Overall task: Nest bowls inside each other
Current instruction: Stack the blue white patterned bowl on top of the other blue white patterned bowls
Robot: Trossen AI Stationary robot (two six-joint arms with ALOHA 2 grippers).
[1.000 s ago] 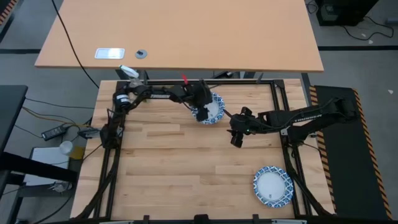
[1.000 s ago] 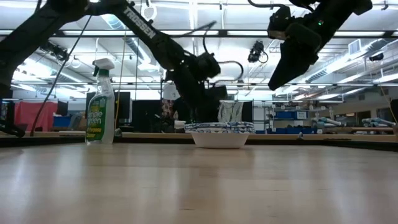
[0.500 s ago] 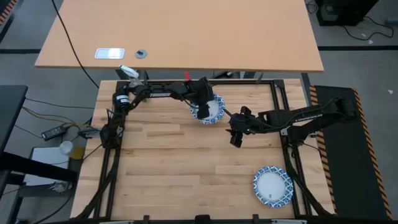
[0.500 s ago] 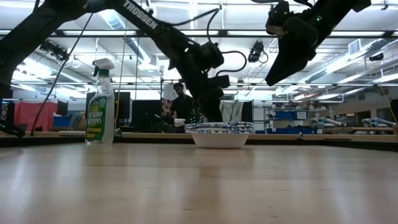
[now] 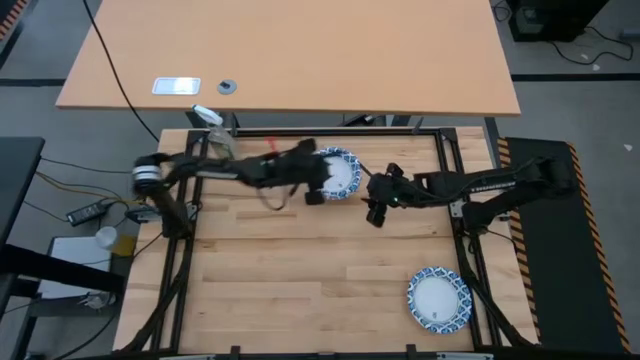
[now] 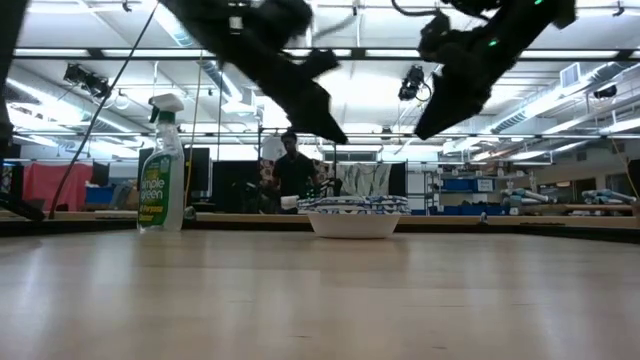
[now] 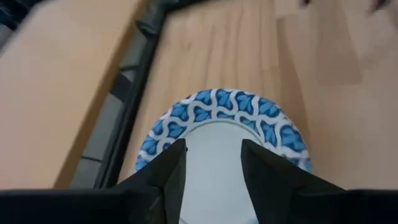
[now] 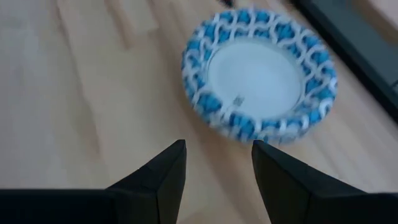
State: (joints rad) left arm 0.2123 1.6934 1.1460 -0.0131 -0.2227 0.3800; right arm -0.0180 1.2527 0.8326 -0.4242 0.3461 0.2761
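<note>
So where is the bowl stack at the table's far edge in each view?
High: bowl stack at the far edge, centre, between both arms.
Low: centre, on the table.
Left wrist: beyond the left pincer.
Right wrist: ahead of the right pincer.
Shared landmark: the blue-and-white rim.
</note>
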